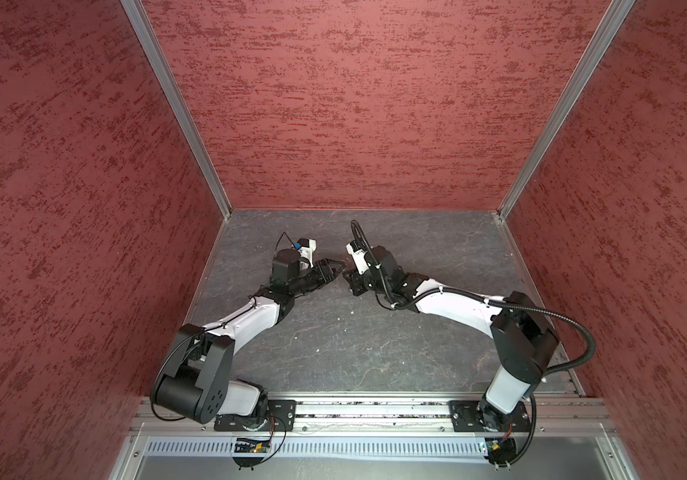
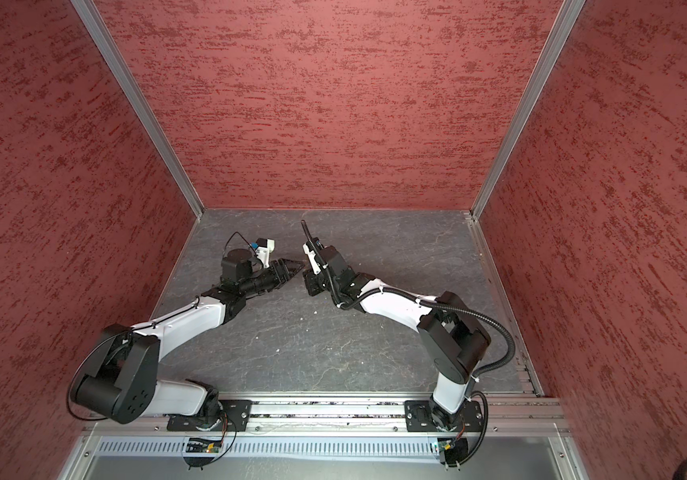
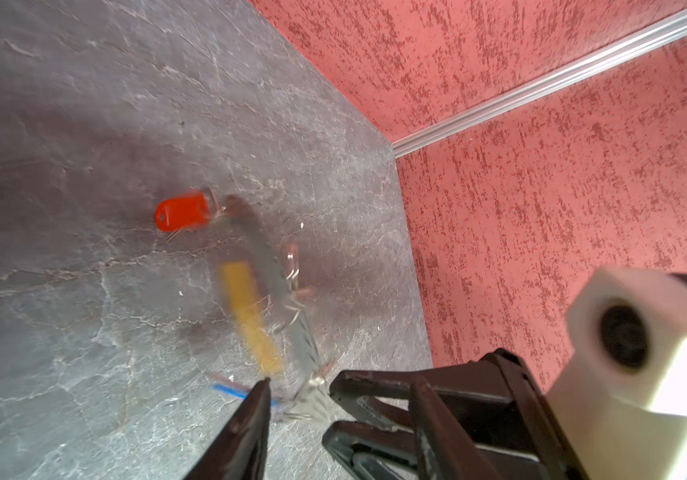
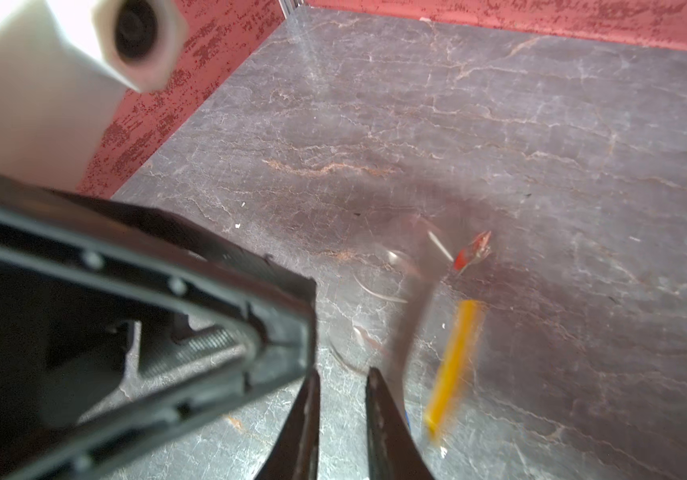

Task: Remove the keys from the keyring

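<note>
- Right fingers (image 4: 383, 428) sit closest to the lens: 2 thin black blades, parallel, with a narrow slot between them and table showing through. Can't tell if my right gripper (image 4: 344, 374) pinches anything.
- Left gripper (image 1: 335, 268) meets the right one tip to tip in both top views. Its jaws taper to a point there; they're part open.
- keyring (image 3: 265, 257) runs from where the 2 tips meet out over the table (image 1: 375, 353), heavily blurred. The yellow sleeve (image 3: 248, 316) lies alongside the chain.
- red key (image 3: 184, 214) is at the far end of the loop; can't tell if it touches the table.
- blue key (image 3: 229, 390) is only a streak just beside my left fingertip (image 3: 258, 405).
- Room: tips are mid-width, in the back half of the table. Back wall (image 1: 375, 104) is near, both side walls are well apart, and bare slate lies between the tips and the front rail (image 1: 375, 409).
</note>
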Controlling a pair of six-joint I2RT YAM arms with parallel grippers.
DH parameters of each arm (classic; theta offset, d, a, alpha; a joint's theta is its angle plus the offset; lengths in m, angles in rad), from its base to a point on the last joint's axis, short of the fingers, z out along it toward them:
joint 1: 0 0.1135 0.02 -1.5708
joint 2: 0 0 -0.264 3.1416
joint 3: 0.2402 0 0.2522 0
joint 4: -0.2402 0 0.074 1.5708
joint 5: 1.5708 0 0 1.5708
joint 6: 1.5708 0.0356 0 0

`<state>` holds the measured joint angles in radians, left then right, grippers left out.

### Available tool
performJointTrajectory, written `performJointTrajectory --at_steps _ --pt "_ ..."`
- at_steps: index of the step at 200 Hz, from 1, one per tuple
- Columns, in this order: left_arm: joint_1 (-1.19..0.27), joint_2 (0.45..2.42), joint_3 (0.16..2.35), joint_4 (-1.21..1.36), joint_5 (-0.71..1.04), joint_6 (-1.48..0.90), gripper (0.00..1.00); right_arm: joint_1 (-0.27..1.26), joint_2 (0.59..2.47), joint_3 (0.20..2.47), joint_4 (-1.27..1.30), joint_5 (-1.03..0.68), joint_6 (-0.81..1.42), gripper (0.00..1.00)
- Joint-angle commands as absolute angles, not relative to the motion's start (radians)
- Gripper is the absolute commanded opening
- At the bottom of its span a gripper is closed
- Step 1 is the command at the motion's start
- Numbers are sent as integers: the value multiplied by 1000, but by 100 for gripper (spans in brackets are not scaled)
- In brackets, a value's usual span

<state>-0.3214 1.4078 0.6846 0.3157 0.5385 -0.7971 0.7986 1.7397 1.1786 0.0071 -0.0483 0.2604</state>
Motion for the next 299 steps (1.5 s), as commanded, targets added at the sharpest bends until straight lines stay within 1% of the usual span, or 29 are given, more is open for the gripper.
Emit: performJointTrajectory --at_steps 1,28,37,52,84,92,108,126,150,189,224,242,299 --pt "-346 1434 704 336 525 -782 50 814 1702 1196 54 -14 242 17" --pt "-354 1441 712 318 511 -775 41 825 1699 1205 45 -5 239 17" --pt "-347 1426 714 305 507 -770 48 825 1699 1210 28 10 239 18" --pt "-328 1376 705 271 478 -756 60 823 1686 1194 20 32 250 25" --pt "-294 1280 712 191 441 -712 71 793 1688 1167 19 25 331 40" --pt "-290 1260 713 178 433 -707 74 781 1700 1168 10 24 357 46" --pt "-285 1225 713 165 424 -696 82 751 1739 1189 -40 31 407 53" --pt "-282 1179 722 126 400 -674 91 717 1811 1264 -181 52 445 58" --pt "-285 1118 739 63 362 -625 94 694 1912 1374 -371 118 448 59" --pt "-284 1074 752 16 337 -595 95 666 2044 1514 -511 152 359 62" --pt "-282 1078 744 12 347 -597 95 647 2150 1633 -569 210 300 63" --pt "-279 1081 745 8 347 -599 95 643 2192 1681 -581 212 285 63" --pt "-268 1083 742 11 357 -603 95 627 2290 1761 -617 234 270 60"
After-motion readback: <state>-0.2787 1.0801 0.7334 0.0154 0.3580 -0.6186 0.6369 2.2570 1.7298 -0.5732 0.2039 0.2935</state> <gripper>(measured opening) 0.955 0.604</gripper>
